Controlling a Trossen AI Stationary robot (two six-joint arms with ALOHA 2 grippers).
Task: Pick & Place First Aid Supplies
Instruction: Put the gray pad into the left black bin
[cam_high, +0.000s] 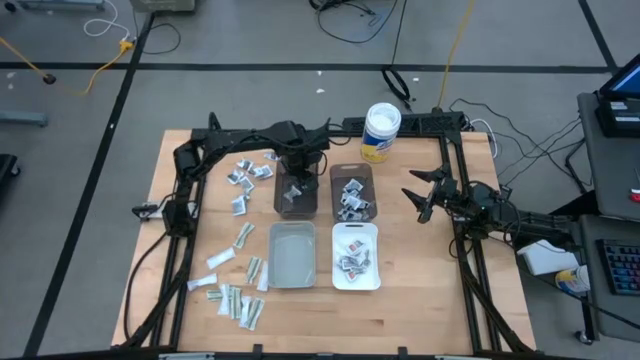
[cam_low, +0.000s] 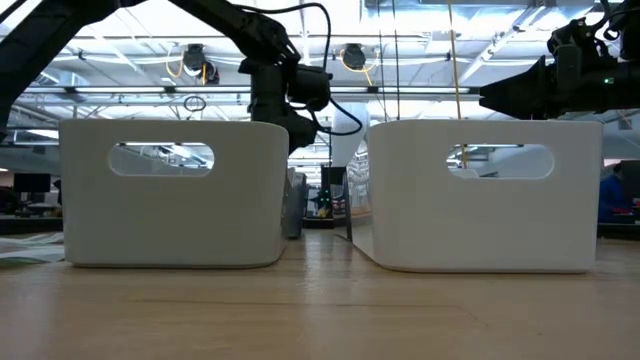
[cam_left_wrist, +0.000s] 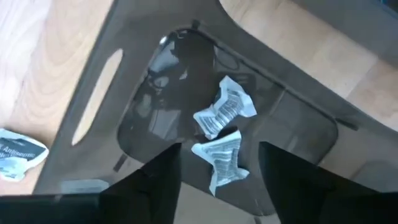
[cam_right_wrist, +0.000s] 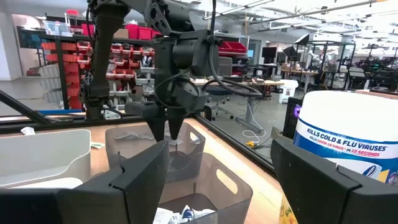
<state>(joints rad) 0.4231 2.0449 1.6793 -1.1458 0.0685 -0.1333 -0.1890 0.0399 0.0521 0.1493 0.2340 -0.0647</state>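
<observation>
White tub (cam_right_wrist: 348, 140), label "KILLS COLD & FLU VIRUSES"; packet (cam_left_wrist: 15, 155), perhaps "Antiseptic"

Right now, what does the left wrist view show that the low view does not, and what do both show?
Only the left wrist view looks down into the dark bin: two crumpled white packets lie on its floor, beneath the left tool, whose fingers stand apart. Another packet lies outside on the wooden table.

Only the low view shows the two white bins side by side from their end walls, with cut-out handles, hiding everything behind them.

Both show the left arm over the bins and the wooden tabletop; the low view sees packets only at its left edge.
</observation>
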